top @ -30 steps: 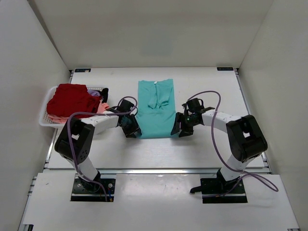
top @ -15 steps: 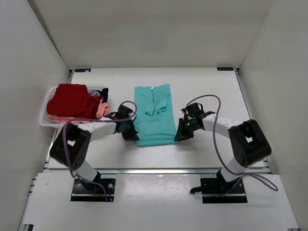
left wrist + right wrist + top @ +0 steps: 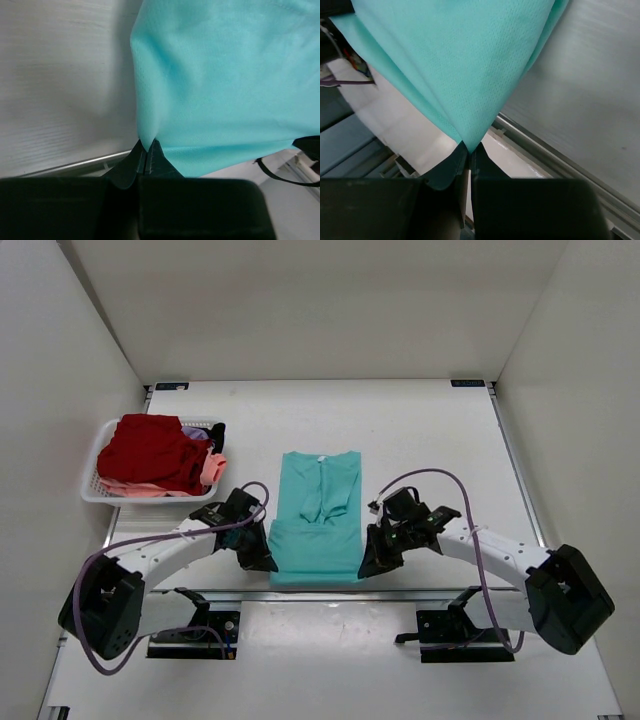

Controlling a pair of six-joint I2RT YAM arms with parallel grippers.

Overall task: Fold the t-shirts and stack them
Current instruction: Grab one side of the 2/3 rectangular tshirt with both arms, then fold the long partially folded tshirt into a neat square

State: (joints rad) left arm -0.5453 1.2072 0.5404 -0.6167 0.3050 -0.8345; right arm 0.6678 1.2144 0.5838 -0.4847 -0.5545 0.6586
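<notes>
Right now both arms are gripping the near hem of the teal collared cloth t-shirt (image 3: 315,525), one corner each.
- Left gripper (image 3: 145,151): jaws are pinching tight on a small peak of teal fabric at the left hem corner.
- Right gripper (image 3: 468,149): likewise, jaws are pressing flat on the right hem corner, with cloth fanning up from the tips.

The teal shirt is lying lengthwise, collar away from the arms. It is sitting to the right of the white plastic mesh basket (image 3: 96,483) and nearer the arm bases than it. Its sleeves are lying folded in over the chest. A crumpled dark red t-shirt (image 3: 150,448) and a salmon pink one (image 3: 210,470) are sitting inside the basket.

Risks, as judged from here:
- Each hold is taking in only a thin tip of fabric. A sharp pull or lift is likely to slide a corner out, leaving the hem crooked.
- The hem is sitting far nearer the bases than the basket, right at the metal rail (image 3: 300,592) edging the white table (image 3: 420,425). Any pull toward the bases is risking cloth spilling over that edge.
- If one arm is travelling faster than the other, the body panel is going to skew and the tucked sleeves are likely to slide out.
- Purple cable loops (image 3: 420,477) are hanging close to both wrists, so snagging on cloth looks possible.
</notes>
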